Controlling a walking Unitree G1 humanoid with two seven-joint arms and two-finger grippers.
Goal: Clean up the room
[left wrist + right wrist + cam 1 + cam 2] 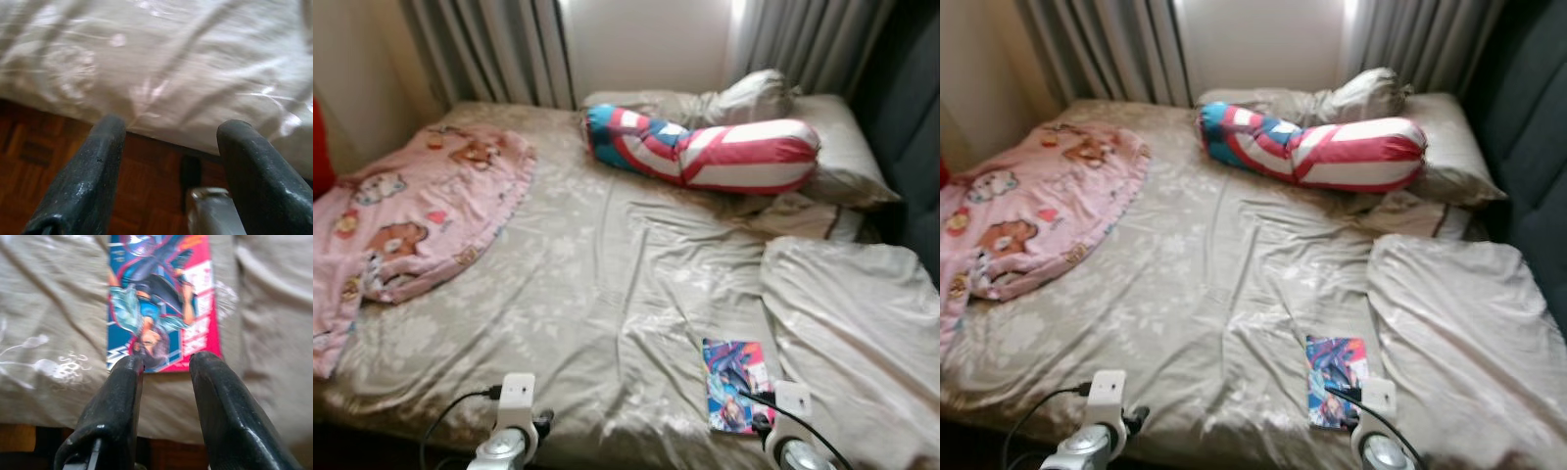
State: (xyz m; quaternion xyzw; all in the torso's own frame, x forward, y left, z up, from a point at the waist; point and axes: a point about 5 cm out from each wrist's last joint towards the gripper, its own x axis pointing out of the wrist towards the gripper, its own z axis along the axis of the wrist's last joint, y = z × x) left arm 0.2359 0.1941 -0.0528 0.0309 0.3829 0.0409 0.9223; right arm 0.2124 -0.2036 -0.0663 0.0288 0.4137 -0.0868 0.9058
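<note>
A colourful comic book (736,385) lies flat on the beige bed sheet (597,284), near the bed's front edge on the right. My right gripper (166,360) hovers open just short of the book's (161,298) near edge, nothing between its fingers. My left gripper (171,127) is open at the bed's front edge on the left, over the wooden floor (39,161). A rumpled pink cartoon blanket (421,211) is spread over the bed's far left side. A red, white and blue bolster (705,147) rests across the pillows (842,147) at the back.
A loose beige cover (857,313) lies bunched on the bed's right side. Grey curtains (489,49) hang behind the bed and a dark padded headboard (911,117) stands at the right. A beige wall closes the left.
</note>
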